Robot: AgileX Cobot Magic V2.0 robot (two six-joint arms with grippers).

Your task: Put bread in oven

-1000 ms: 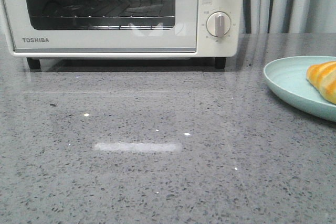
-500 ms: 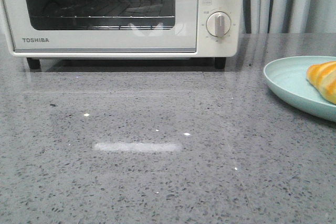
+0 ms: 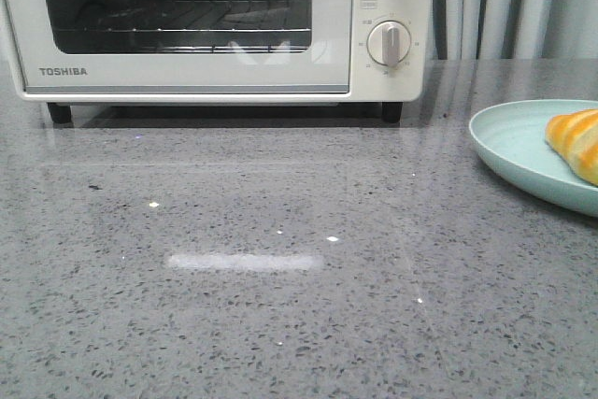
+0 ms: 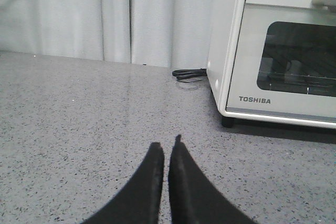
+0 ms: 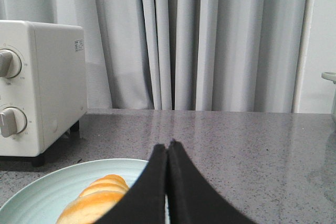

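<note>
The bread [image 3: 577, 142], golden-orange with pale ridges, lies on a pale green plate [image 3: 509, 142] at the table's right edge; it also shows in the right wrist view [image 5: 97, 196], partly hidden by my fingers. The cream-white Toshiba oven [image 3: 196, 77] stands at the back left with its glass door shut; it also shows in the left wrist view [image 4: 278, 56]. My left gripper [image 4: 167, 141] is shut and empty over the bare counter, left of the oven. My right gripper [image 5: 166, 144] is shut and empty, just above the plate [image 5: 58, 187]. Neither gripper shows in the front view.
Grey speckled stone counter [image 3: 280, 259] spreads in front of the oven. A black power cord [image 4: 190, 73] lies by the oven's left side. Grey curtains [image 5: 210, 40] hang behind the counter. A pale object's edge [image 5: 331, 77] shows at the far right.
</note>
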